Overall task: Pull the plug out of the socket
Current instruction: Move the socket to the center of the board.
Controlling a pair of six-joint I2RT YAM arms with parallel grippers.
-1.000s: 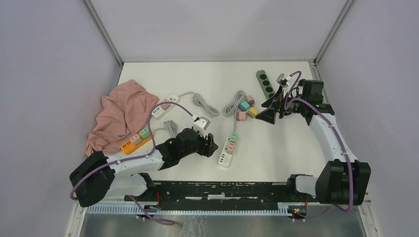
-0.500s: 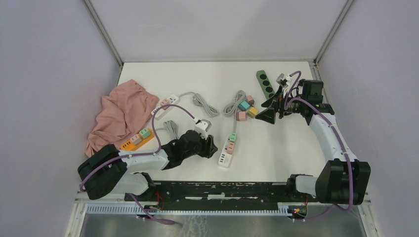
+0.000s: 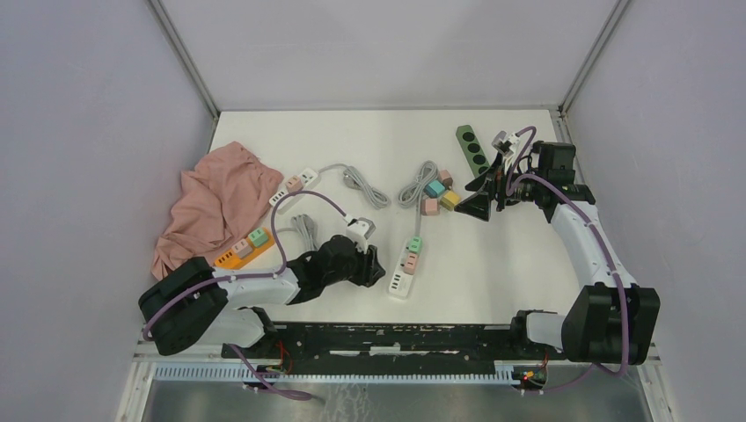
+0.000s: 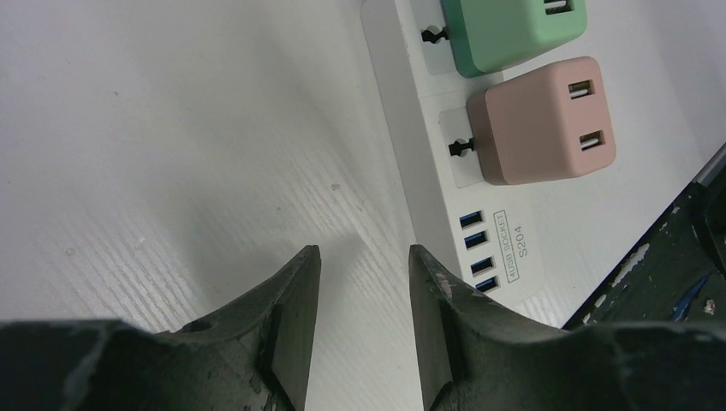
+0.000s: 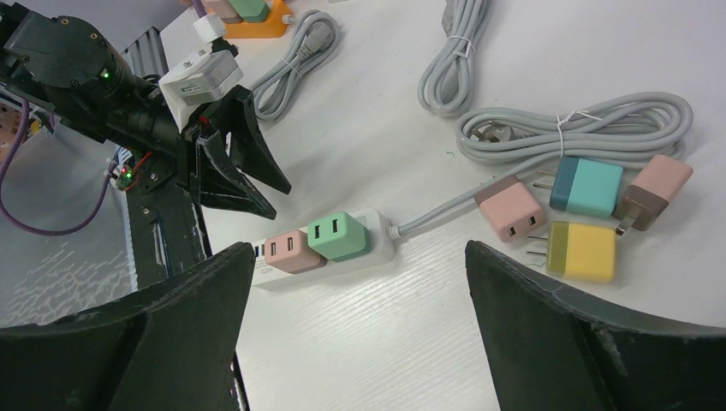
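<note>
- Sitting in the white strip (image 4: 402, 111), the pink plug (image 4: 541, 120) is found just right of the left gripper (image 4: 361, 261), the nearer one.
- Its jaws are seen narrowed, with nothing held.

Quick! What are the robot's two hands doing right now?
Left end effector: open only a crack, holding nothing.
Right end effector: wide open, holding nothing.

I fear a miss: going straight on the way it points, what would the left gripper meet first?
The left gripper would probably meet bare table, beside the white power strip; its pink plug sits off that line. Depth is unclear.
</note>
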